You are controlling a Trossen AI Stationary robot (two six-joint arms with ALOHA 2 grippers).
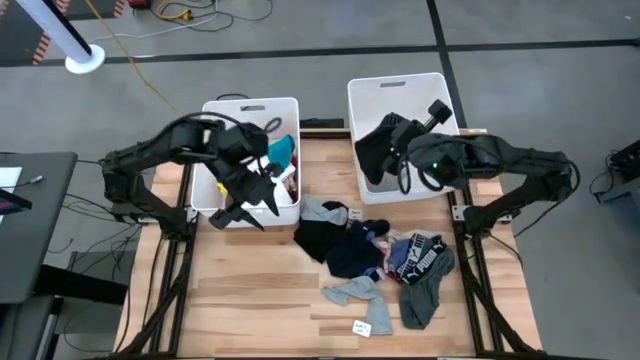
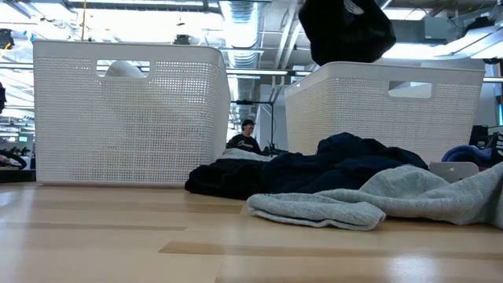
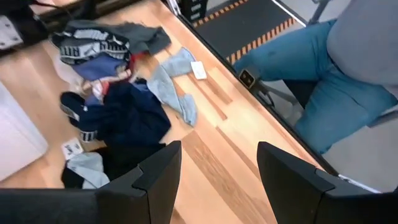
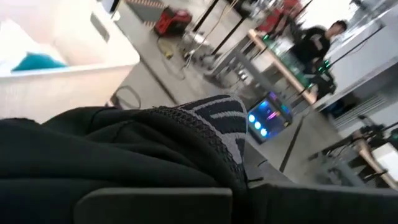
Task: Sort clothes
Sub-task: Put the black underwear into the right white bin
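A pile of clothes (image 1: 345,245) lies on the table in front of the two white bins: navy and black pieces, grey socks (image 1: 355,292), and a grey printed piece (image 1: 420,255). My right gripper (image 1: 395,150) is over the right bin (image 1: 395,82), shut on a black garment (image 2: 346,31) that hangs above that bin. My left gripper (image 1: 250,208) is open and empty over the near wall of the left bin (image 1: 215,108). Its wrist view (image 3: 217,180) looks toward the pile (image 3: 118,118). My right gripper holds the black garment from the side. The garment bunches over the fingers, so its black folds and a grey striped band (image 4: 217,118) hide the place of contact. It hangs below the gripper, clear of the table and above the right bin's rim (image 2: 385,67).
The left bin holds a teal piece (image 1: 283,152) and other clothes. A paper tag (image 1: 362,327) lies near the table's front edge. Bare wood shows at the table's near left. A person in blue trousers (image 3: 323,81) sits just beyond the table's edge.
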